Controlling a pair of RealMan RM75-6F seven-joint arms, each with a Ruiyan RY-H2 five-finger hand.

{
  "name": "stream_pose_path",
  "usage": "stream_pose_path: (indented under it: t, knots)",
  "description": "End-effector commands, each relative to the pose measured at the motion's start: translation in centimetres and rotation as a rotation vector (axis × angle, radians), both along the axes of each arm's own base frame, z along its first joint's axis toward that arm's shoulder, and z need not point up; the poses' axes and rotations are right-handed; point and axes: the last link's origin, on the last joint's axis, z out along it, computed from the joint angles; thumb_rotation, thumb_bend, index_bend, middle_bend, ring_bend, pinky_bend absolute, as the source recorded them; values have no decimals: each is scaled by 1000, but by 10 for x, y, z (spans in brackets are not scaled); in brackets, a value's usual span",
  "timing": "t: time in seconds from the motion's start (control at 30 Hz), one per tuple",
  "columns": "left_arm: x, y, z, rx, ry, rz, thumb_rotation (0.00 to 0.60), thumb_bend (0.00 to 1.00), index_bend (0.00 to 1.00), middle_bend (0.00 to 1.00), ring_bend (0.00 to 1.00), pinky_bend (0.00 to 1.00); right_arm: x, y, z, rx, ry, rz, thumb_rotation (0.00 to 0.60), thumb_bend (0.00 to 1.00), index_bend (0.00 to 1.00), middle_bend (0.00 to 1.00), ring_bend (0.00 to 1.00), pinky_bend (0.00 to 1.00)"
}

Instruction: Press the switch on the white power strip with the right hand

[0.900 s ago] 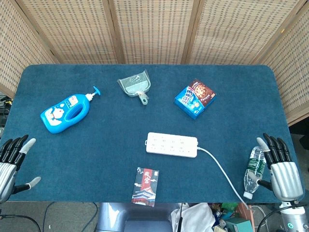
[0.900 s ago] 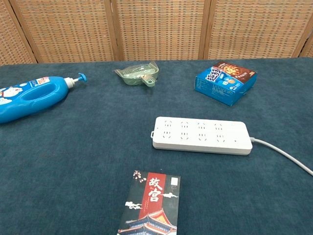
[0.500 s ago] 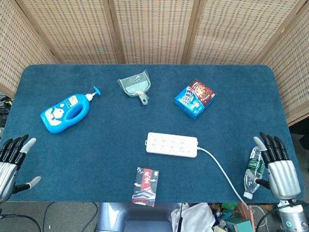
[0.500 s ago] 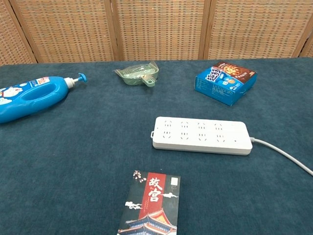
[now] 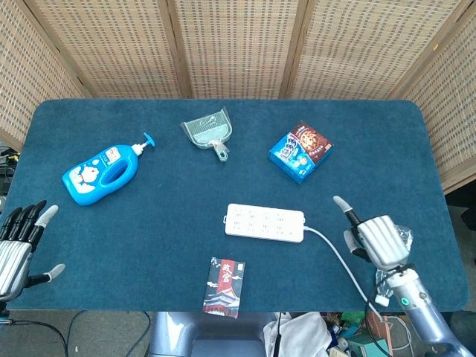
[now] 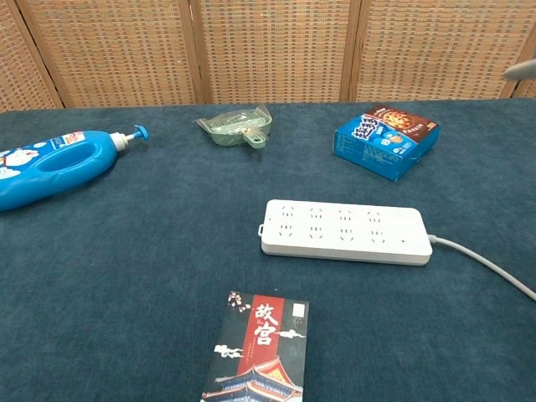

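The white power strip [image 5: 265, 223] [image 6: 345, 231] lies flat near the table's middle, with its cable [image 5: 338, 256] running off to the front right. My right hand [image 5: 372, 239] hovers over the table to the right of the strip, apart from it. One finger points up and left toward the strip and the rest are curled in, with nothing held. Only a fingertip [image 6: 523, 69] of this hand shows at the chest view's top right edge. My left hand [image 5: 18, 242] stays at the table's front left corner, fingers spread and empty.
A blue pump bottle [image 5: 100, 175] lies at the left, with a clear dustpan [image 5: 208, 132] at the back middle. A blue snack box [image 5: 300, 152] sits behind the strip and a booklet [image 5: 224, 286] lies at the front edge. Wicker screens [image 5: 238, 44] close off the back.
My right hand has moved from the table's right edge inward and toward the strip. Its fingers have curled in, leaving one extended. The left hand has barely shifted.
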Motion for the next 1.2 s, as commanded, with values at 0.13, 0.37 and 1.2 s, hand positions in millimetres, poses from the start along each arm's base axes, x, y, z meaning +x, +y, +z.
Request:
stream_pose_path:
  t: [0.13, 0.37, 1.2]
  knots:
    - [0, 7, -2, 3, 5, 21, 600, 0, 0, 0, 0, 0, 16, -27, -47, 188, 49, -58, 600, 751, 197, 943, 967, 1000]
    - [-1, 10, -5, -7, 16, 33, 600, 0, 0, 0, 0, 0, 22, -34, -64, 216, 77, -77, 600, 751, 236, 943, 967, 1000]
    - [-1, 12, -6, -8, 18, 40, 600, 0, 0, 0, 0, 0, 33, -39, -104, 262, 178, -119, 600, 751, 253, 943, 967, 1000]
